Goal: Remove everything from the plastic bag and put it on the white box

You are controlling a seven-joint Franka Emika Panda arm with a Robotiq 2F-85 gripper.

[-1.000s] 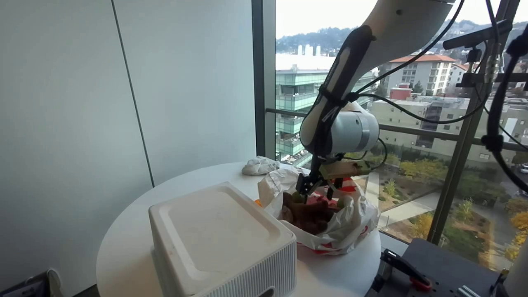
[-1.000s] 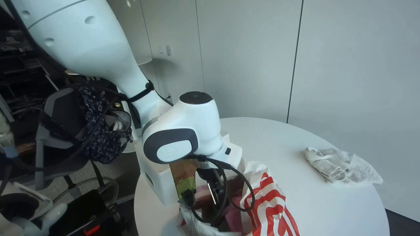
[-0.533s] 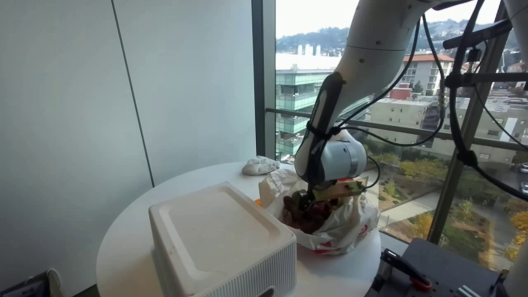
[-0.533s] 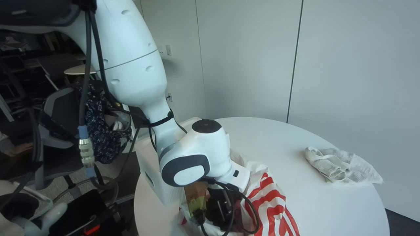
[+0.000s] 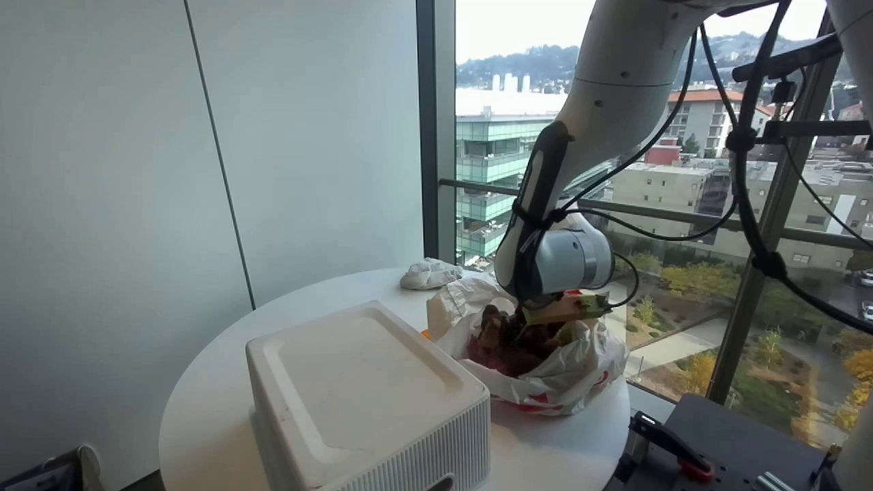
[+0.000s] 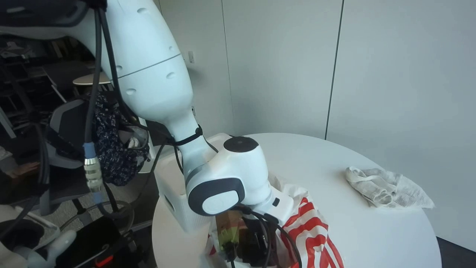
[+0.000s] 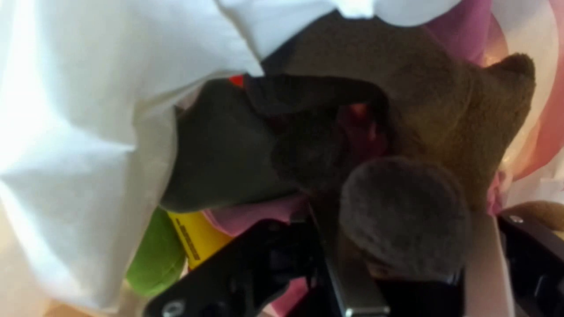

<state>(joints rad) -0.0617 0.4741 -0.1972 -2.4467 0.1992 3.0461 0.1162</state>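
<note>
Partner: Which step are you on?

Me: Judgement: the grasp, with removal to follow. The table [image 5: 204,416] carries the white box [image 5: 368,382]; the plastic bag [image 5: 586,375] sits just beside it. Placing on the box: not yet done.

Partner: And the next move calls for what?

Me: As I judge it: a slow, straight lift until the brown plush [image 7: 434,114] clears the bag's rim, then a sideways carry to the box lid and a low release. Risk noted: the thin bag overhangs part of the contents, so it may snag and come up too.

Partner: Where does the brown plush lie, relative to your pincer [image 7: 403,229]?

Me: Inside the bag. In the wrist view most of its body is beyond my fingers [image 7: 484,264]; one rounded end sits between them.

Partner: Gripped or not?

Me: My pincer pinches that rounded end, a finger on either side. Read from the wrist view; both exterior views hide the fingertips. Firmness: not readable.

Partner: Smaller items?

Me: By the wrist view: pink cloth [image 7: 251,215] near my fingers, a yellow item [image 7: 207,231] with dark print next to it, then a green rounded item [image 7: 156,257] beside the yellow. Smallest: a red patch [image 7: 237,80] at the bag's edge; what it belongs to, I can't say.
</note>
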